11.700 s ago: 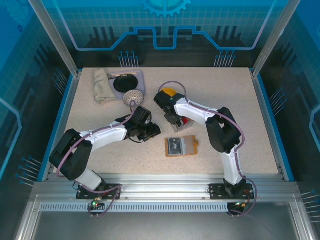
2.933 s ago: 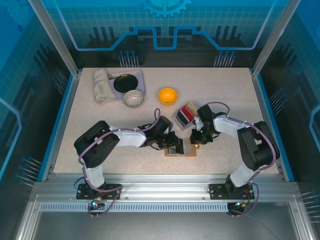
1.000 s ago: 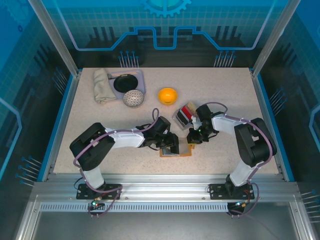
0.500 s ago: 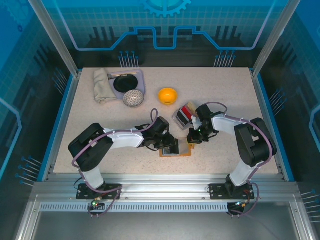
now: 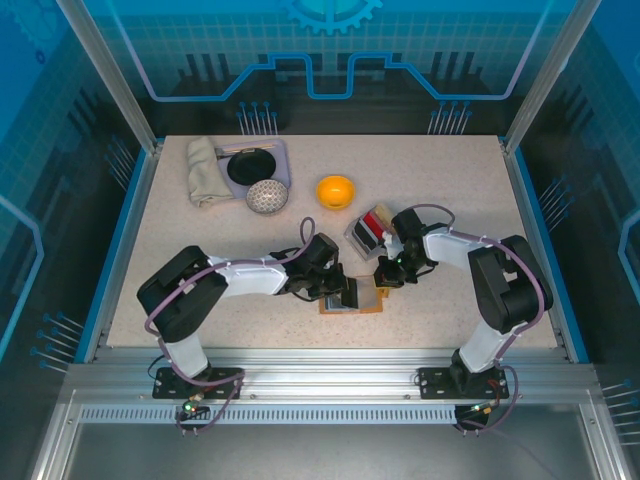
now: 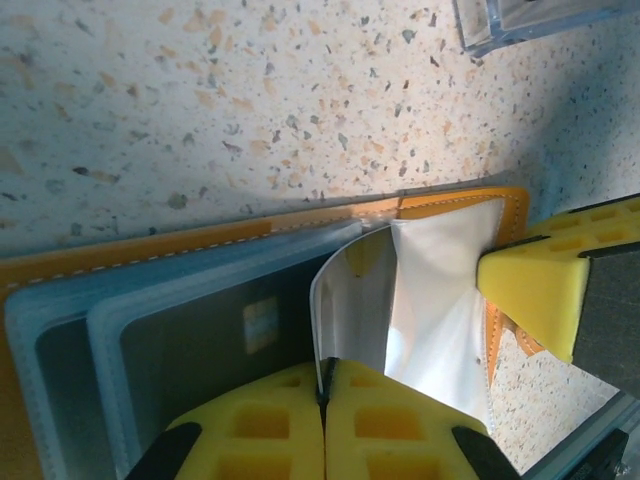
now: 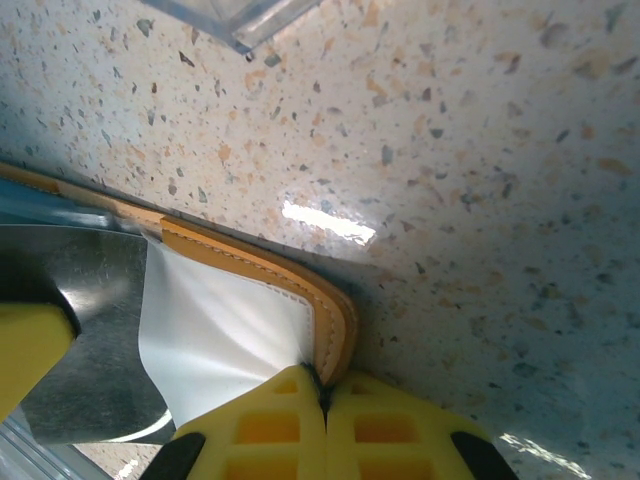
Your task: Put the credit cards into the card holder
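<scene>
One card holder (image 5: pixel 370 303), one orange bowl (image 5: pixel 335 190), one slotted tray (image 5: pixel 351 233), one cloth (image 5: pixel 203 170).

White shells and black joints on the left arm (image 5: pixel 235 277) and right arm (image 5: pixel 456 246), purple cables (image 5: pixel 425 208) alongside (yellow waffle-moulded finger pads (image 6: pixel 400 425)).

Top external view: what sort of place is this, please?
Probably a robot lab cell, not a home: a speckled table enclosed by blue printed panels, an aluminium rail along its near edge, and a left arm and a right arm bolted there.
</scene>
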Controlling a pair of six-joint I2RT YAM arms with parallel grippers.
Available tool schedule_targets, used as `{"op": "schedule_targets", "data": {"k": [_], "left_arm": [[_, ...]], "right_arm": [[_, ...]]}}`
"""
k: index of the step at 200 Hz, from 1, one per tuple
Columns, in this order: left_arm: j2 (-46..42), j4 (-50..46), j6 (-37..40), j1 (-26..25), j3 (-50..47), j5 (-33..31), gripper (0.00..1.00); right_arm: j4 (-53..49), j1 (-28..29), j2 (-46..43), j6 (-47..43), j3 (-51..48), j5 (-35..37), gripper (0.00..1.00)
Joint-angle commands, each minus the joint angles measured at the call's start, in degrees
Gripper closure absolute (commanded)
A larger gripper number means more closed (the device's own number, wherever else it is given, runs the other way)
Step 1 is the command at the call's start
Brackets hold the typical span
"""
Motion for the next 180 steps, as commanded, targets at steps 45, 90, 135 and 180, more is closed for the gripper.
{"op": "schedule_targets", "data": {"k": [45, 90, 135, 180], "left_arm": [[1.7, -1.3, -2.1, -0.4, -3.3, -3.4, 1.0], [2.3, 3.9, -7.4, -0.8, -5.1, -4.0, 1.0], [2.5, 6.0, -8.4, -0.8, -6.0, -4.9, 1.0], [5.4, 5.2, -6.5, -2.1, -2.0, -2.3, 1.0]], "right_arm": [[-1.5, 1.1, 3.0, -0.5, -1.9, 3.1, 0.99], [-1.6, 1.1, 2.8, -0.4, -2.1, 2.7, 0.98], [-1.8, 1.1, 2.7, -0.4, -2.2, 2.4, 0.97], [-1.6, 1.3, 2.3, -0.2, -2.5, 2.7, 0.95]]}}
